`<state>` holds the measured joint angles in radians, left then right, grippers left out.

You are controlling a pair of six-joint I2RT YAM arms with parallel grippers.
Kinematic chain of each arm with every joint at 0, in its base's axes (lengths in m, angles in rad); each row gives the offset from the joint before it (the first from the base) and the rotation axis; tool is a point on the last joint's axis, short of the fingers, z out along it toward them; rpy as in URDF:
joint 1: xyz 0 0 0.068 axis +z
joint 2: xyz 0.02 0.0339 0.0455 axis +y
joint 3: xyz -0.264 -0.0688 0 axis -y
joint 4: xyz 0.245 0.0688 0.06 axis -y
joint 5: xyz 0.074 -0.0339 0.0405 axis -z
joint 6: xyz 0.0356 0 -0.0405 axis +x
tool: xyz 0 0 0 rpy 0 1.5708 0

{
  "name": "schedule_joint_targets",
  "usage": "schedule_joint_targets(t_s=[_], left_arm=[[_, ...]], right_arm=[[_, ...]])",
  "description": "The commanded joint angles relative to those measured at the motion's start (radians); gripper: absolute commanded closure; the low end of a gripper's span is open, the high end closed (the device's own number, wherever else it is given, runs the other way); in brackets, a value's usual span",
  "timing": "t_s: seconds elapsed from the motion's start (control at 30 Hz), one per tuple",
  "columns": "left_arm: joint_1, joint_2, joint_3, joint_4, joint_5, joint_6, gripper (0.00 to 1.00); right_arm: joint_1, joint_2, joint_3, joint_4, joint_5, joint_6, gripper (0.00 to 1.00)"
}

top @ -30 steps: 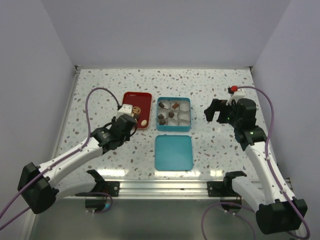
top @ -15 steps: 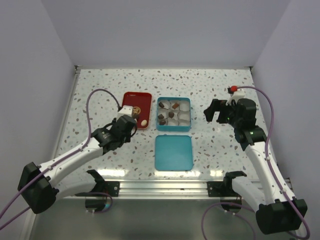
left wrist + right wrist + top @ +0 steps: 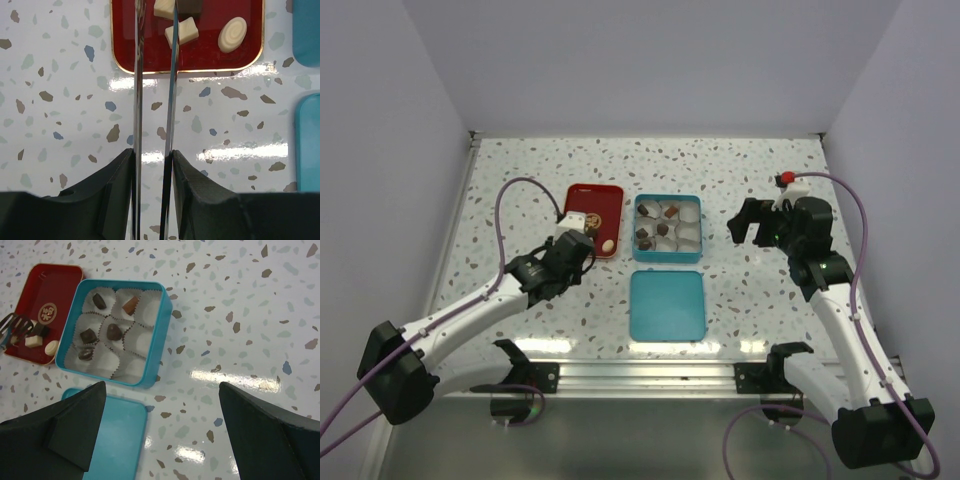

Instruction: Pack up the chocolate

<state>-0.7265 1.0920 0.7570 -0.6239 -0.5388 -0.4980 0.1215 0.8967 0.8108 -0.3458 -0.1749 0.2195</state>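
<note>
The chocolate lies in two places. Several dark pieces (image 3: 114, 331) sit in white paper cups inside the teal tin (image 3: 668, 228). A cream block (image 3: 184, 31), a swirled oval (image 3: 232, 34) and a dark piece (image 3: 190, 5) rest on the red tray (image 3: 594, 199). My left gripper (image 3: 152, 152) is shut on thin metal tongs (image 3: 138, 75). Their blades reach over the tray's near end and straddle a cream piece (image 3: 163, 7) at the frame's top; whether they pinch it I cannot tell. My right gripper (image 3: 162, 385) hangs open and empty, right of the tin.
The teal lid (image 3: 666, 304) lies flat just in front of the tin. The red tray sits just off the tin's left side. White walls close in the speckled table (image 3: 520, 170) on three sides.
</note>
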Motion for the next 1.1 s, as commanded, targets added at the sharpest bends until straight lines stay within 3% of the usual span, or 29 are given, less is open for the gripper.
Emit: schedule_joint_targets(t_s=[0.0, 0.57, 0.77, 1.07], left_arm=[[0.006, -0.008, 0.015, -0.013, -0.036, -0.027, 0.59], [0.007, 0.078, 0.021, 0.069, 0.005, 0.012, 0.60], [0.007, 0.042, 0.036, 0.069, 0.056, 0.027, 0.65], [0.007, -0.006, 0.128, 0.053, 0.022, 0.058, 0.71]], right_arm=[[-0.002, 0.002, 0.002, 0.018, -0.011, -0.005, 0.01], [-0.002, -0.010, 0.005, 0.010, -0.008, -0.005, 0.01], [-0.002, -0.005, 0.007, 0.010, -0.008, -0.003, 0.01], [-0.002, -0.005, 0.004, 0.011, -0.009, -0.003, 0.01]])
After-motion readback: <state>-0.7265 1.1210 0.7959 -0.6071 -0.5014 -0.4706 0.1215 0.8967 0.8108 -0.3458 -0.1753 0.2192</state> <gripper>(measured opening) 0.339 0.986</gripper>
